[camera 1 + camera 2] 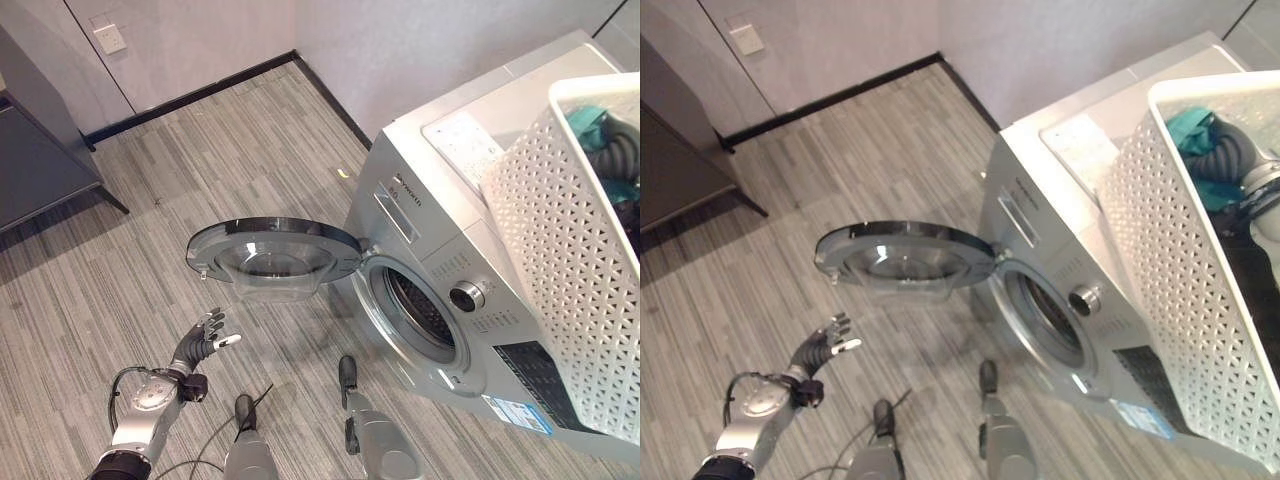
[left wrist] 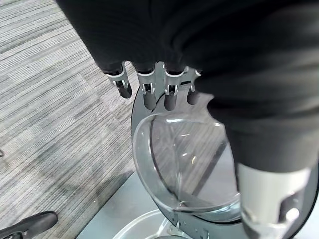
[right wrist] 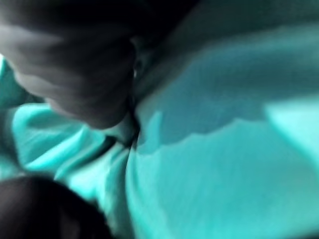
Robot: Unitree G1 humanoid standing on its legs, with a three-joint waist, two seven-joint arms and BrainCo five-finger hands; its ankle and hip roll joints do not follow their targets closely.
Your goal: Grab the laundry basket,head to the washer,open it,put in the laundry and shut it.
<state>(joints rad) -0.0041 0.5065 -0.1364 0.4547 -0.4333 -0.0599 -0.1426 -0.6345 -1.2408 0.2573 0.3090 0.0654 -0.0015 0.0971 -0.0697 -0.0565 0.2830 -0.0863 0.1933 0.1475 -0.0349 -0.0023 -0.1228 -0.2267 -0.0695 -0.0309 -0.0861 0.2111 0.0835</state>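
White perforated plastic laundry basket (image 1: 570, 290) sits atop the silver front-loading washer (image 1: 440, 240), round glass door (image 1: 272, 258) open; left hand (image 1: 203, 342) open below

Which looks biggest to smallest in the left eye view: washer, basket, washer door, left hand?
1. Washer
2. Basket, close behind; cut off by the frame edge and nearer the camera, so this order is unsure
3. Washer door, swung open
4. Left hand, clearly smallest

A grey striped carpet floor (image 1: 200, 180) met pale grey walls (image 1: 400, 40) along a black baseboard (image 1: 190, 97); a white wall socket (image 1: 110, 39) sat above that baseboard, a dark grey cabinet (image 1: 35, 160) beside it.
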